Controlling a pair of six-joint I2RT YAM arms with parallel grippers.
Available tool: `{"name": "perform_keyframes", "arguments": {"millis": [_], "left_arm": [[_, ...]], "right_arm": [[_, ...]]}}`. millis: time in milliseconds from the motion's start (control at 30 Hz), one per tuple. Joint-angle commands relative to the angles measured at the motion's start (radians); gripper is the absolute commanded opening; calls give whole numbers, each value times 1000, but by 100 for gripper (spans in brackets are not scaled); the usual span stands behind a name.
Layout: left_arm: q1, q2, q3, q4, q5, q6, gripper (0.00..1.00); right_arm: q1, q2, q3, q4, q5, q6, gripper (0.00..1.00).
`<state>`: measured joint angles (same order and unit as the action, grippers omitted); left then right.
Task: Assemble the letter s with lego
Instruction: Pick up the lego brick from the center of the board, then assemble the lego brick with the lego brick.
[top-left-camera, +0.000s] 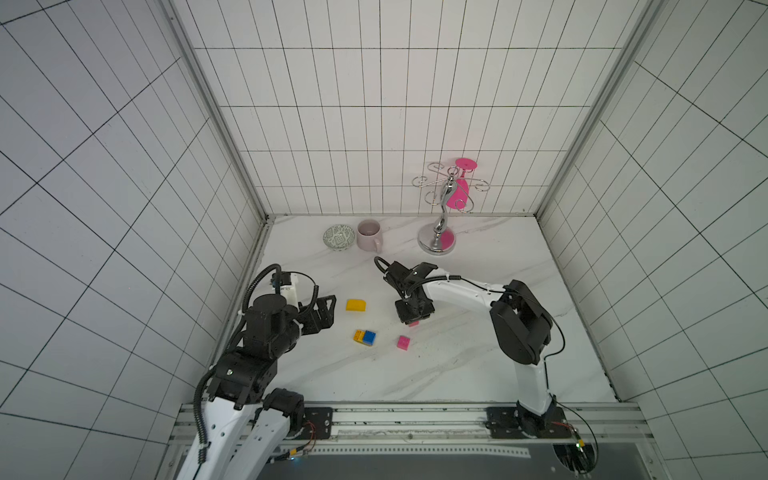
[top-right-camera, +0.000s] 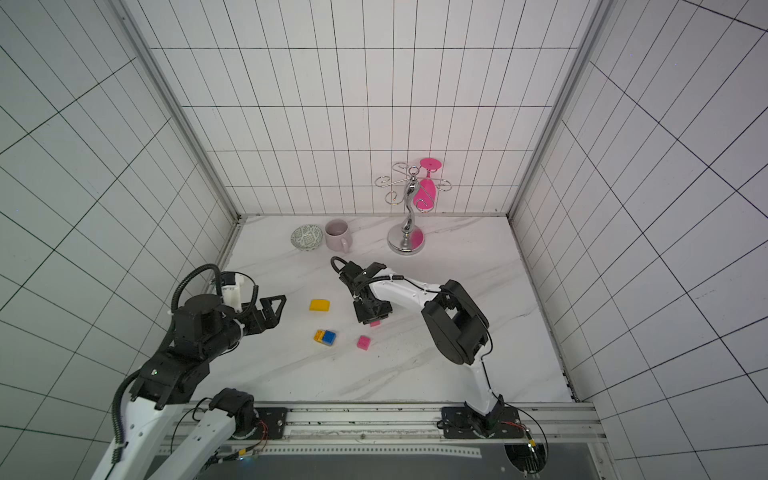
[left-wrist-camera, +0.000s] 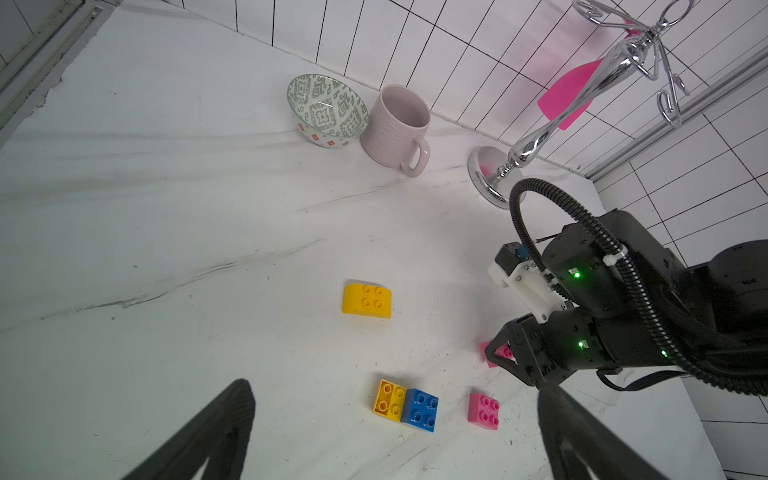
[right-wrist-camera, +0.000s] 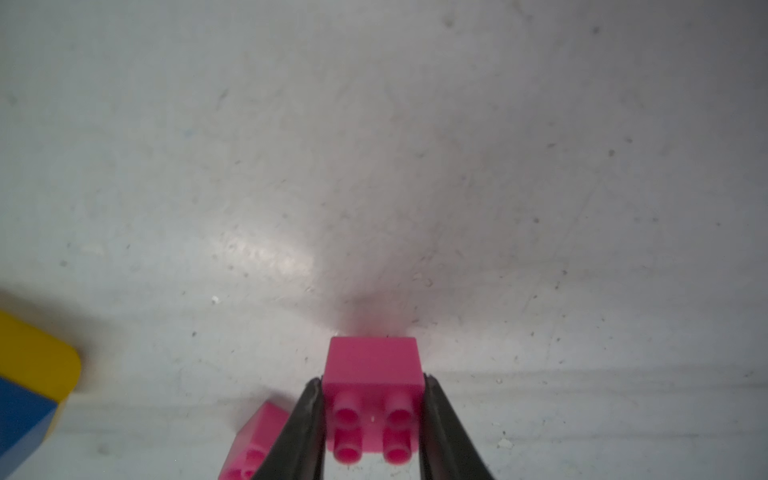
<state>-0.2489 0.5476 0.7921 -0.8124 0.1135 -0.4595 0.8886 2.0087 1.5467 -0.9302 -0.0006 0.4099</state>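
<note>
**Item 1 – right fingers** (right-wrist-camera: 301, 428): clamping the pink cube (right-wrist-camera: 372, 361) by its side walls, studs facing the wrist cam. Pos.: mid-surface (top-left-camera: 457, 365), near the second pink cube (top-left-camera: 403, 342).

**Item 2 – left fingers** (left-wrist-camera: 216, 428): spread wide, gripping nothing, hanging off to the side nearest the rounded yellow brick (left-wrist-camera: 367, 300).

**Item 3 – partial build:** blue cube (left-wrist-camera: 420, 409) sitting at one end of the long yellow brick (left-wrist-camera: 390, 397), w/ the other studs showing bare.

**Step in hand:** picking up a pink cube for the S. Looks like one joint made so far, letter not yet formed.

**Next move, est.:** calling for a lift, a carry over to the yellow/blue pair, squaring the cube above the studs, then a firm press. The pair is prob. needing steadying.

**Not vis.:**
- Held cube is hiding almost wholly under the right arm (top-left-camera: 457, 286) in both top views.
- Cannot tell if it is clearing the surface.
- Whether blue is seating fully on yellow is unclear.
- Left fingers are running off frame.
</note>
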Motion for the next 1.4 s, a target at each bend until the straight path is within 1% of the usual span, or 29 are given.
{"name": "perform_keyframes", "arguments": {"millis": [0, 67, 133, 167, 267, 433, 567, 867, 1367], "left_arm": [[-3, -17, -4, 16, 31, 9, 98], [-3, -17, -2, 21, 48, 13, 98], [-3, -17, -4, 24, 60, 14, 98], [-2, -17, -4, 26, 63, 15, 98], [-3, -18, -7, 31, 70, 16, 98], [-3, -40, -14, 39, 71, 15, 98], [-3, -55, -17, 39, 63, 14, 99], [-2, -61, -19, 39, 51, 12, 99], [-2, -88, -19, 36, 35, 7, 99]], "right_arm": [[108, -44, 69, -181, -45, -273, 29], [146, -48, 53, -225, -76, -346, 29], [175, -56, 27, -227, -60, -378, 29], [179, -58, 22, -224, -76, -391, 29], [185, -68, 10, -203, -75, -416, 29], [186, -51, 23, -203, -6, -465, 29], [187, -48, 23, -196, -19, -514, 29], [185, -23, 15, -170, -45, -568, 29], [178, 27, -1, -138, -24, -595, 28]]}}
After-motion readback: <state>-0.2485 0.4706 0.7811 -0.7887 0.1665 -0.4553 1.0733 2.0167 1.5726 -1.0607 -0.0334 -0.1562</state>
